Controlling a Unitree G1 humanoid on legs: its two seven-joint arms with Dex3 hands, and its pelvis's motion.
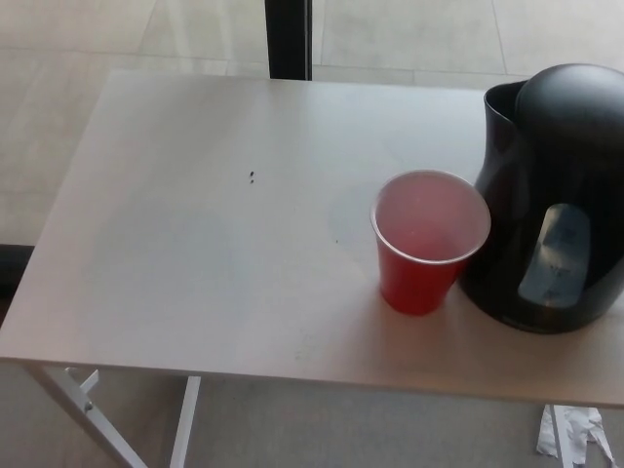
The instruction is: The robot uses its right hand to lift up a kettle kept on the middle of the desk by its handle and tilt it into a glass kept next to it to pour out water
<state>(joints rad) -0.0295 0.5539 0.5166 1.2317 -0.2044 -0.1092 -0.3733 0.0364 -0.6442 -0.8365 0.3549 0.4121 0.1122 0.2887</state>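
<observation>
A black kettle (551, 195) stands upright at the right side of the white desk (195, 244), cut off by the picture's right edge. Its spout points to the left and a grey water window shows on its front. A red plastic cup (427, 242) with a white inside stands just left of the kettle, close to its base, and looks empty. Neither of my hands shows in the head view.
The desk's front edge runs along the bottom, with white metal legs (88, 414) under its left corner. A dark post (288, 39) rises behind the desk. Crumpled white paper (573, 434) lies on the floor at the lower right.
</observation>
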